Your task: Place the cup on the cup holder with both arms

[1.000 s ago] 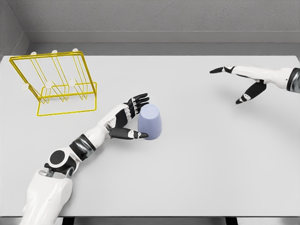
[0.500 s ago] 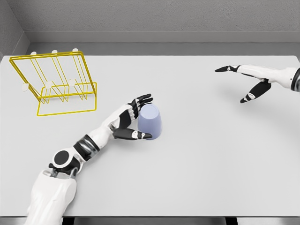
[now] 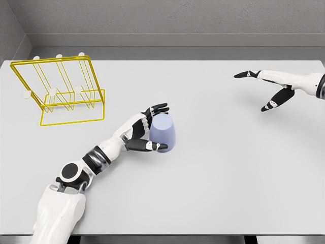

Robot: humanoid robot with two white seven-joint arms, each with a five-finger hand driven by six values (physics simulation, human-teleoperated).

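Lavender-blue and upside down, the cup (image 3: 163, 132) stands on the white table (image 3: 213, 168) just to the right of the left hand (image 3: 144, 131), with its wider mouth on the surface. The left hand is wrapped around the cup's left side: the dark fingers (image 3: 157, 109) reach past its top edge at the far side and the thumb lies along its near lower rim, so I judge that the hand is closing on the cup, though I cannot tell if the grip is already firm. The cup does not look lifted. The yellow wire cup holder (image 3: 60, 89) stands well away from this hand, to the far left, and its pegs with white tips carry nothing. The right hand (image 3: 268, 90) hovers over the far right part of the table, well apart from the cup, with the fingers stretched out and holding nothing. The step in hand seems to be the grasp, the first part of the task. The next move probably calls for a secure grip before lifting, because the cup narrows upward and may slip out, and then for carrying it to the far left and turning it so that the mouth goes over one peg.
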